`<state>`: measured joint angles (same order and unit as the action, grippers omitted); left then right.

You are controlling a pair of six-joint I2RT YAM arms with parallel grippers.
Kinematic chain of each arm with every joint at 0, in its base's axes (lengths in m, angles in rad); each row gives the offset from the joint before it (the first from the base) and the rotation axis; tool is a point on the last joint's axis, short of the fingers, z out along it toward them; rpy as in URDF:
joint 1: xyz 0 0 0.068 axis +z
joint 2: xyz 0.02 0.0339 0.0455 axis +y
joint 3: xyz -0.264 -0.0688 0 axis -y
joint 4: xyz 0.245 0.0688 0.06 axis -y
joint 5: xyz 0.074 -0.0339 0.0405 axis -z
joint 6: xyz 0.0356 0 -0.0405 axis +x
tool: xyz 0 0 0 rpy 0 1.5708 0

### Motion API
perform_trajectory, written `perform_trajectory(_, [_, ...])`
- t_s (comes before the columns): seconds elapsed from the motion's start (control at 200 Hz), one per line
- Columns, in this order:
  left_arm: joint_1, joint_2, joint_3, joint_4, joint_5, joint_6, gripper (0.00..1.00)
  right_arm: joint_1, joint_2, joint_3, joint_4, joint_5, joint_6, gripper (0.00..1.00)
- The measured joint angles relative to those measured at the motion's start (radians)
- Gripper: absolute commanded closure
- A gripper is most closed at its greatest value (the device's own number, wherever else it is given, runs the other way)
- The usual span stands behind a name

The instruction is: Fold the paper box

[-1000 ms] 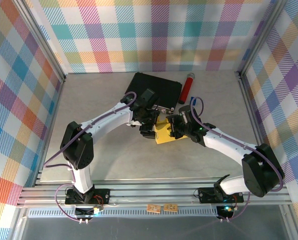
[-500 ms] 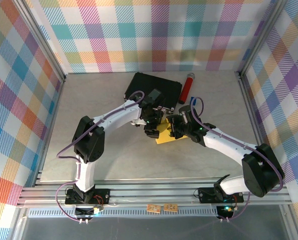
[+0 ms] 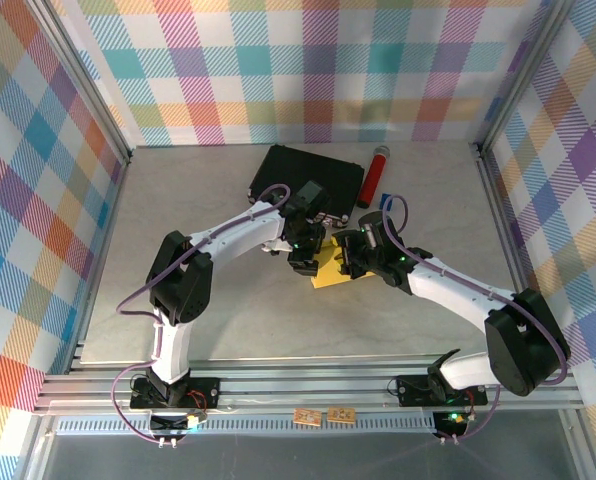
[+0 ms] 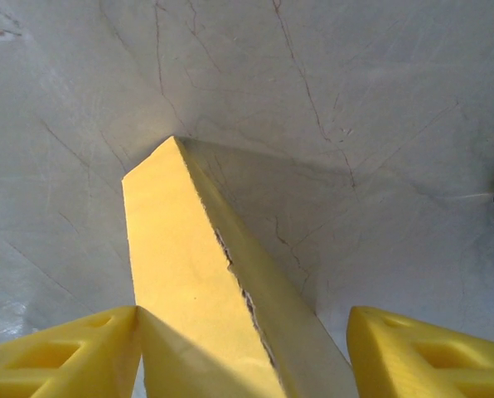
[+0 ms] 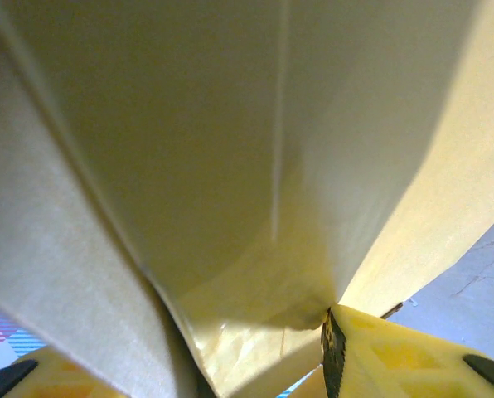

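Observation:
The paper box (image 3: pixel 336 274), bright yellow cardboard, lies partly folded at the middle of the table between both grippers. My left gripper (image 3: pixel 306 260) is at its left edge. In the left wrist view a raised yellow flap (image 4: pixel 189 274) stands between the open jaws of the left gripper (image 4: pixel 243 313). The left finger (image 4: pixel 81 352) touches the flap and the right finger (image 4: pixel 429 352) is clear of it. My right gripper (image 3: pixel 348 260) is at the box's far right side. In the right wrist view this gripper (image 5: pixel 189 352) is shut on the box's whitish inner walls (image 5: pixel 230 166).
A black hard case (image 3: pixel 308 172) lies just behind the box. A red cylinder (image 3: pixel 373 176) with a grey cap lies to the right of the case. Checked walls and metal rails enclose the grey table (image 3: pixel 216 318). Bare table lies to the left and in front.
The left arm lowered its gripper at the box's left flap, and its jaws have narrowed around that flap. The right gripper has kept its hold and place.

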<state>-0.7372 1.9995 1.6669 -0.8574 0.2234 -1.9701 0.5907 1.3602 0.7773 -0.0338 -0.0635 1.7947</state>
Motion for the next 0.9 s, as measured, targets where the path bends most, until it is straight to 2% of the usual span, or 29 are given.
perform_trajectory(0.235, [0.000, 0.000, -0.002, 0.002, 0.011, 0.000, 0.49, 0.000, -0.016, -0.013, -0.001, 0.000, 0.000, 0.52])
perform_trajectory(0.32, [0.000, -0.001, -0.002, -0.002, 0.021, 0.000, 0.55, 0.000, -0.024, -0.016, -0.005, -0.001, 0.000, 0.52])
perform_trajectory(0.475, [0.000, -0.005, -0.008, -0.002, 0.034, 0.000, 0.56, 0.003, -0.032, -0.018, -0.012, 0.000, 0.000, 0.49])
perform_trajectory(0.55, [0.000, -0.005, -0.010, -0.002, 0.038, 0.000, 0.56, 0.003, -0.033, -0.018, -0.014, 0.000, 0.000, 0.44])
perform_trajectory(0.75, [-0.006, -0.011, -0.015, -0.003, 0.047, 0.000, 0.56, 0.005, -0.036, -0.019, -0.079, -0.001, 0.000, 0.21])
perform_trajectory(0.9, [-0.006, -0.013, -0.021, -0.012, 0.037, 0.000, 0.57, -0.012, -0.050, 0.025, -0.213, -0.013, -0.016, 0.15])
